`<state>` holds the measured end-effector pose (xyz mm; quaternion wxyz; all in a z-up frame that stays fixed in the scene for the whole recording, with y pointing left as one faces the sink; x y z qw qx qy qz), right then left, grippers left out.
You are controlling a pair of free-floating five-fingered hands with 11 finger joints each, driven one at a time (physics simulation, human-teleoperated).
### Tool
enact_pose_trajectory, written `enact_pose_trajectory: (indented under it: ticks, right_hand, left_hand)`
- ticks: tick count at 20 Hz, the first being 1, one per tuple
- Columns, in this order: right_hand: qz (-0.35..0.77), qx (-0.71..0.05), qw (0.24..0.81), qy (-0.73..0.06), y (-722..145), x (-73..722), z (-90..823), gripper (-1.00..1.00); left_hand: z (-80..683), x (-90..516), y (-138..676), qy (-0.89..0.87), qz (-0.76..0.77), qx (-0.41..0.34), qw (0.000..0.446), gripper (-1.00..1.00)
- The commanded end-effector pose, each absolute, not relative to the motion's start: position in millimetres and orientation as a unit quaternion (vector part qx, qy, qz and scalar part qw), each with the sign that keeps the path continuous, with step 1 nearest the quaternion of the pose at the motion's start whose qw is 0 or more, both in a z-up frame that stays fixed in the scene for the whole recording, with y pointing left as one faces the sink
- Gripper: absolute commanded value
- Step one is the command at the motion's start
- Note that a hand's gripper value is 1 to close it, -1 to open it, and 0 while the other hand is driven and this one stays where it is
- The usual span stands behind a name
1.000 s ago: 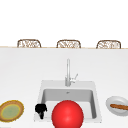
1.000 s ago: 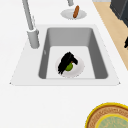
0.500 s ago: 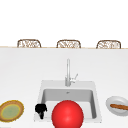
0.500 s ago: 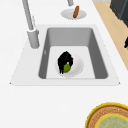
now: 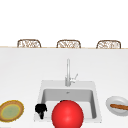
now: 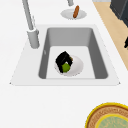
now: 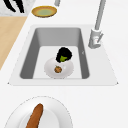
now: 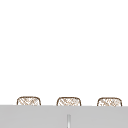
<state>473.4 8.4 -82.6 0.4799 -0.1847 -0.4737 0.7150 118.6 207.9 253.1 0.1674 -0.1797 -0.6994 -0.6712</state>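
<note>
My right hand (image 6: 63, 59) is down in the sink (image 6: 70, 36), fingers curled over a small green fruit (image 6: 65, 67) above a white plate (image 6: 78, 65). The right side view shows the same hand (image 7: 64, 53) on the green fruit (image 7: 62, 59), with a small brown round thing (image 7: 58, 69) lying on the plate (image 7: 50, 72) beside it. A big red ball (image 5: 67, 114) stands before the sink in the front view. My left hand (image 5: 40, 109) hangs idle by the sink's front left corner, fingers loose; the right side view shows this hand (image 7: 15, 5) off the counter's front edge.
A tall faucet (image 5: 68, 72) rises behind the sink. Right of the sink a white plate (image 5: 111, 102) holds a sausage (image 5: 120, 107). On the left counter sits a yellow-green plate (image 5: 11, 110). Wicker chair backs (image 5: 68, 44) line the far side.
The hand in the sink has gone from spread wide to bunched tightly over the green fruit. The other hand has stayed put.
</note>
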Motion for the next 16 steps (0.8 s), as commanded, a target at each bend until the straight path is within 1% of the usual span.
enact_pose_trajectory:
  ticks: [1,7,11,16]
  right_hand:
    - [0.692,-0.206,0.511,-0.468,5.6,474.4,-64.6,1.00]
    - [0.675,-0.234,0.535,-0.451,4.7,473.7,-40.1,1.00]
    - [0.669,-0.254,0.543,-0.439,1.0,473.5,-26.0,1.00]
    - [0.668,-0.257,0.543,-0.439,-10.5,472.1,-1.5,1.00]
  left_hand:
    - [253.1,118.6,207.9,-0.699,-0.671,-0.180,0.167,0.00]
    - [253.1,118.6,207.9,-0.699,-0.671,-0.180,0.167,0.00]
    - [253.1,118.6,207.9,-0.699,-0.671,-0.180,0.167,0.00]
    - [253.1,118.6,207.9,-0.699,-0.671,-0.180,0.167,0.00]
